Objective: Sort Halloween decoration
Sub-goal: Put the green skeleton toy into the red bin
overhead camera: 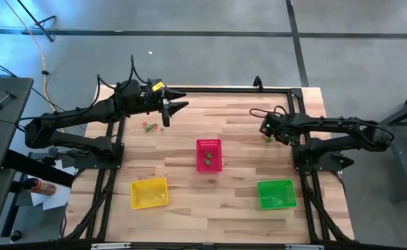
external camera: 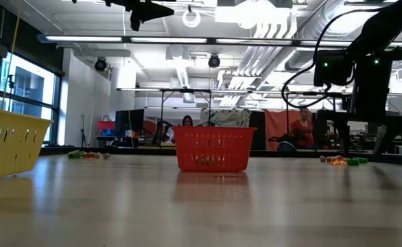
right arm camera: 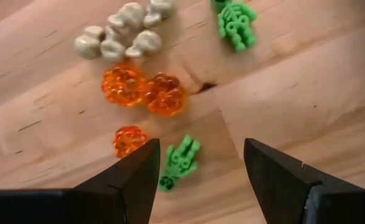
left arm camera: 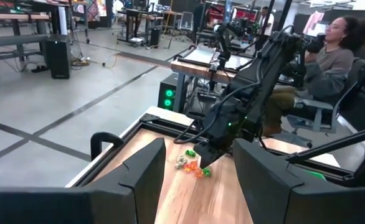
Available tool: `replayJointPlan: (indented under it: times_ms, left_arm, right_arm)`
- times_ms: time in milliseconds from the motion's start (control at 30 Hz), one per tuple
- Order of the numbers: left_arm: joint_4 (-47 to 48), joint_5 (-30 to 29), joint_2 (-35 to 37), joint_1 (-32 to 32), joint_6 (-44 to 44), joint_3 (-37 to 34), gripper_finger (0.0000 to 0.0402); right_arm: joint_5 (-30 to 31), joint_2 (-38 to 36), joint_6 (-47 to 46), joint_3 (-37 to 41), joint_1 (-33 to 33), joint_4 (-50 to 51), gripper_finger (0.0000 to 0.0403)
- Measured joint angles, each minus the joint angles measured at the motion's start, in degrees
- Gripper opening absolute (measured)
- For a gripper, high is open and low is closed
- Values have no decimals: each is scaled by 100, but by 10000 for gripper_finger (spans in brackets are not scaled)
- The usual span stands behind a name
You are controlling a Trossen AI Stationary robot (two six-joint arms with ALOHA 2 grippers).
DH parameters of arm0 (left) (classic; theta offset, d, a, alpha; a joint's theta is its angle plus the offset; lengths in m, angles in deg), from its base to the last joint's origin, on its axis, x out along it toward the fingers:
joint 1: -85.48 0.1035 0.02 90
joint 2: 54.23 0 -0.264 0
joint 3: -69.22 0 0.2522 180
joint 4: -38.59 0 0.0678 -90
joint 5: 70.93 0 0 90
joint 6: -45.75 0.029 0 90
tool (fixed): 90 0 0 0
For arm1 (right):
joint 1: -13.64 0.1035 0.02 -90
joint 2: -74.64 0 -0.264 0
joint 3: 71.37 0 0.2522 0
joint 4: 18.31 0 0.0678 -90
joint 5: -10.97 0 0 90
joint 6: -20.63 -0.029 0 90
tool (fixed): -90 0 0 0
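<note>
Left of the red basket [overhead camera: 209,154], the left claw [overhead camera: 178,107] hangs spread above a few trinkets [overhead camera: 148,126], while right of that basket the right claw [overhead camera: 265,129] is low and spread just over more trinkets [right arm camera: 146,91] on the surface [overhead camera: 238,118].

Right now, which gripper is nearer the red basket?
Right. The left gripper hangs high above the table, back and left of the red basket. The right gripper is off to the basket's right, low over some trinkets.
</note>
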Motion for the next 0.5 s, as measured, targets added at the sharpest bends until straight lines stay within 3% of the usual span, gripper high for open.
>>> replayJointPlan:
  times_ms: [267,500]
  left_arm:
    - [0,-2,0,0,56,0,177]
    - [0,-2,0,0,56,2,177]
  right_arm:
    - [-19,683,-248,-42,2,-206,226]
    - [-112,733,-429,-229,108,26,210]
